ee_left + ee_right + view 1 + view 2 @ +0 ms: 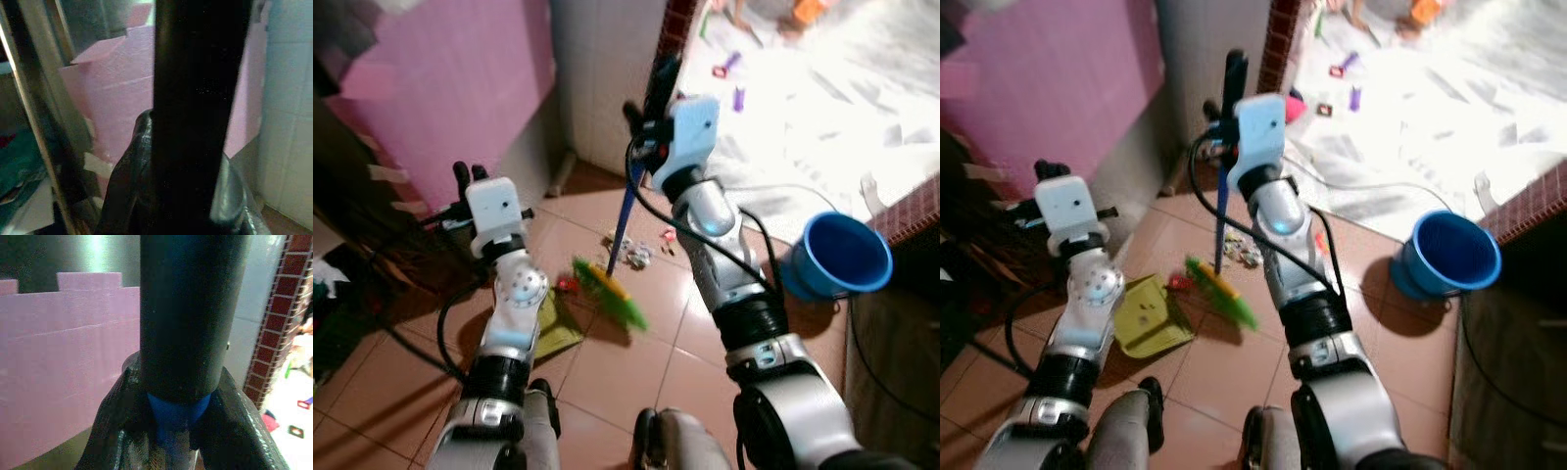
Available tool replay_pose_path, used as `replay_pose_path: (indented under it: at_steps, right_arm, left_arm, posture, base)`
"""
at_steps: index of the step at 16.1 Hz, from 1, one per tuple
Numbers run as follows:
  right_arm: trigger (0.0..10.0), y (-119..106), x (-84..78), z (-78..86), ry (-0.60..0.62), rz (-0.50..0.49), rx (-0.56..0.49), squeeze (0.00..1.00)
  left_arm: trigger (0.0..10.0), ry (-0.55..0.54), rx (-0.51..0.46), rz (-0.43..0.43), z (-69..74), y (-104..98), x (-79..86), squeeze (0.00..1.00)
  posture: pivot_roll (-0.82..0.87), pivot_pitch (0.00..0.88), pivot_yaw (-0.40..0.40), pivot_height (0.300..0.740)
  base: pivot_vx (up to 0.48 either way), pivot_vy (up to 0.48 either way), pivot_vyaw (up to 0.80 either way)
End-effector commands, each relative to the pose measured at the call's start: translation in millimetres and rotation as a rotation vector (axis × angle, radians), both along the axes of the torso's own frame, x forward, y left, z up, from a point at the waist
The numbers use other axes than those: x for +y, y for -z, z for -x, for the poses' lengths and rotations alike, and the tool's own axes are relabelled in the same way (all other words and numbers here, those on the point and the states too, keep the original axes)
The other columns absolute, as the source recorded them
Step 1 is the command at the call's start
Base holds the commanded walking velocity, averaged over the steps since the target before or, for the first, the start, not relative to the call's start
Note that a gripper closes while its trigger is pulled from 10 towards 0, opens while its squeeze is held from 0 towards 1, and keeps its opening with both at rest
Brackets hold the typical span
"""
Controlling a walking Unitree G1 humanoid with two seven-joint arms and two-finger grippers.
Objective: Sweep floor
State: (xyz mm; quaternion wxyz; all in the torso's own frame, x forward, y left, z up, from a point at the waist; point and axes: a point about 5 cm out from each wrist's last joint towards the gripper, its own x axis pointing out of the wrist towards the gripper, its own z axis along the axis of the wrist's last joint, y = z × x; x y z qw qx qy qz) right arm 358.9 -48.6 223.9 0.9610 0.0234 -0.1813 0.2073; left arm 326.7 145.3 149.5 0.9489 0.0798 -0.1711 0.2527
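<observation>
The blue broom handle (1221,211) is being pinched by the right gripper (1231,93), green bristles (1224,292) beside the litter (1246,253) and yellow dustpan (1150,315) held by the left gripper (465,174), clamped on its stem; litter is likely being scattered if swept hard.

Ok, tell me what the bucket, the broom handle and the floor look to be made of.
Bucket: likely plastic, uniform saturated blue with a smooth moulded rim. Broom handle: thin blue shaft under a black grip, plastic or coated metal, cannot tell which. Floor: glazed terracotta-coloured tile, with grout lines and a faint sheen.
</observation>
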Motion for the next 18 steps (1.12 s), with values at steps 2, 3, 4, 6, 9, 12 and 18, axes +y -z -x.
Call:
replay_pose_path:
  at_steps: [2,3,4,6,9,12,18]
  right_arm:
    - [10.0,-14,8.9,2.7,-0.016,-0.015,-0.078,0.0]
    - [10.0,-14,11.5,3.6,-0.021,-0.01,-0.083,0.0]
    - [10.0,-14,17.2,5.3,-0.026,0.001,-0.098,0.0]
    - [10.0,-16,26.2,6.5,-0.009,0.024,-0.135,0.0]
    - [10.0,3,45.4,13.2,-0.116,-0.013,-0.072,0.0]
    - [10.0,28,57.6,26.1,-0.258,-0.022,0.033,0.0]
    - [10.0,43,41.3,35.7,-0.41,-0.081,0.158,0.0]
  left_arm:
    - [10.0,0.008,-0.007,0.006,1.0,5,-8.6,0.0]
    - [10.0,0.006,-0.005,0.007,2.2,6,-8.3,0.0]
    - [10.0,-0.007,0.002,0.007,5.8,10,-6.3,0.0]
    - [10.0,-0.023,0.017,0.009,11.4,19,-4.1,0.0]
    - [10.0,-0.022,0.028,0.01,11.7,24,-4.5,0.0]
    - [10.0,-0.015,0.028,0.01,7.7,22,-6.0,0.0]
    - [10.0,0.012,0.059,0.078,1.3,24,-6.9,0.0]
  posture:
    - [-0.06,0.308,-0.12,0.74]
    - [-0.06,0.307,-0.123,0.74]
    - [-0.06,0.306,-0.126,0.74]
    - [-0.05,0.308,-0.128,0.74]
    - [-0.05,0.294,-0.127,0.74]
    - [-0.05,0.28,-0.123,0.74]
    - [-0.06,0.237,-0.1,0.74]
  base:
    - [0.0,0.0,0.0]
    - [0.0,0.0,0.0]
    - [0.0,0.0,0.0]
    - [0.0,0.0,0.0]
    - [0.0,0.0,0.0]
    - [0.0,0.0,0.0]
    - [0.0,0.0,0.0]
